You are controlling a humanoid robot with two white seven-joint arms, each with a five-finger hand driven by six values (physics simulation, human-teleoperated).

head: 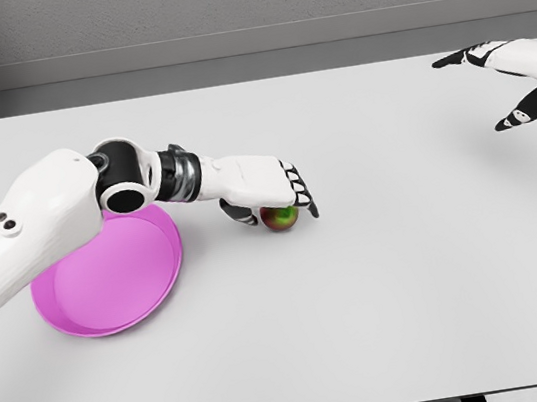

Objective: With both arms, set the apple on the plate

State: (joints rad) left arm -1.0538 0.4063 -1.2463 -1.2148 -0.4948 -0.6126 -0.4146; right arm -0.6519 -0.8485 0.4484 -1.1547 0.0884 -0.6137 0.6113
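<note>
A small red-green apple (pixel 279 218) lies on the white table, just right of the pink plate (pixel 109 280). My left hand (pixel 270 198) reaches over it from the left, palm covering its top, fingers curled down past its right side and thumb behind its left side. The apple still rests on the table surface. My right hand (pixel 519 83) hovers at the far right edge of the view, well away from the apple, fingers spread and holding nothing. The left forearm hides the plate's upper rim.
The white table (pixel 384 295) stretches wide around the objects, its front edge near the bottom of the view. A grey wall runs behind the far edge. Nothing else stands on the surface.
</note>
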